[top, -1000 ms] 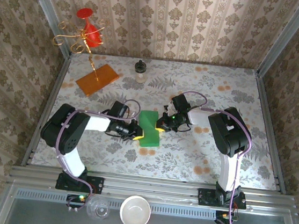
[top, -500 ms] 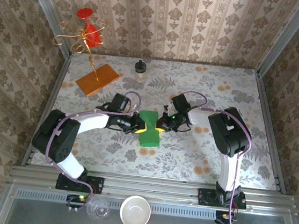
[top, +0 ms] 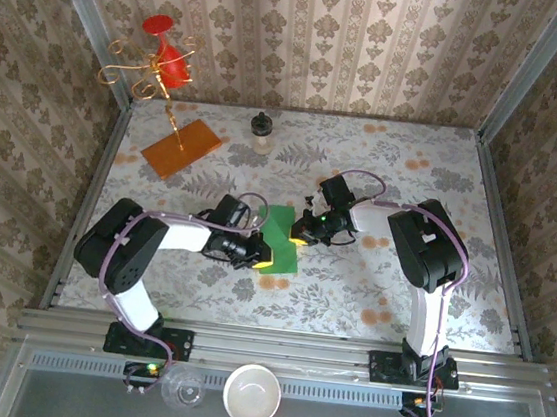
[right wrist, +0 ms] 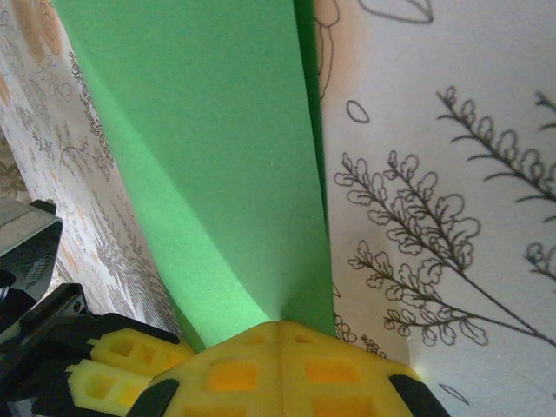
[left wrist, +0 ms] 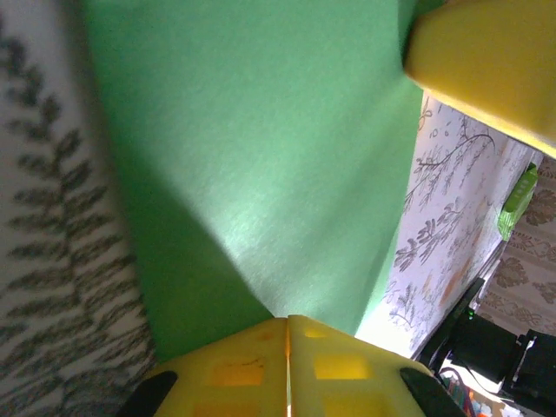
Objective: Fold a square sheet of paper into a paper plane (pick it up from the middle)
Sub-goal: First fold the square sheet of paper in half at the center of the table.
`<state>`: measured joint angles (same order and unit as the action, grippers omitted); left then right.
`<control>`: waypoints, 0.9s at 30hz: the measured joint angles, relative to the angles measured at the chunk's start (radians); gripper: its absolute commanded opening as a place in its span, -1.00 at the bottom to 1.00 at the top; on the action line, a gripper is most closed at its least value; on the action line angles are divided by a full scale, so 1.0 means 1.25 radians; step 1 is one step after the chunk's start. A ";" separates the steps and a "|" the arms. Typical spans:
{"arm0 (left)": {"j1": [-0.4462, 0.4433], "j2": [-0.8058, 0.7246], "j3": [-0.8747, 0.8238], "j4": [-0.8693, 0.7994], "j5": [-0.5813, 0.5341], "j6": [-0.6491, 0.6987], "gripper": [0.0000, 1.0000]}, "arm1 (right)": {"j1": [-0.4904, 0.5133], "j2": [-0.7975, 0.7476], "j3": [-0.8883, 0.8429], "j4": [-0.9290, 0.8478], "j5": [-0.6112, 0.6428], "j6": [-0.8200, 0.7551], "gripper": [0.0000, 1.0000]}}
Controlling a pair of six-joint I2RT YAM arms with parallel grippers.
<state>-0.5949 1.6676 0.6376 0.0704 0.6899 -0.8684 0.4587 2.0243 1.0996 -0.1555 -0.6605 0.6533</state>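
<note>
Sitting creased at the middle of table (top: 401,283): square sheet of paper (top: 280,237). Pressing along its fold, fingers pressed together: left gripper (top: 260,256). Clamping its right edge: right gripper (top: 300,235). Likely calling for one steady hold and one even stroke, avoiding tearing and skewed creases.

Beige damask wallpaper covers the three walls (top: 377,49) enclosing a worktop (top: 381,281) dressed in a pale leaf-and-flower print, with bare metal rails (top: 293,349) running along its near edge. Soft, even light falls across the patterned surface.
</note>
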 measured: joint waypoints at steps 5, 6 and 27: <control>0.000 -0.071 -0.078 0.016 -0.021 0.000 -0.78 | 0.000 0.000 0.000 0.000 0.000 0.000 -0.90; 0.000 -0.087 -0.089 0.005 -0.024 0.000 -0.78 | 0.000 0.000 0.000 0.000 0.000 0.000 -0.90; -0.043 -0.015 0.135 -0.172 -0.075 0.024 -0.80 | 0.000 0.000 0.000 0.000 0.000 0.003 -0.90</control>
<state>-0.6491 1.6489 0.8062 -0.1444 0.5961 -0.8383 0.4587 2.0243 1.1000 -0.1555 -0.6601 0.6575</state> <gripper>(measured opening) 0.102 0.065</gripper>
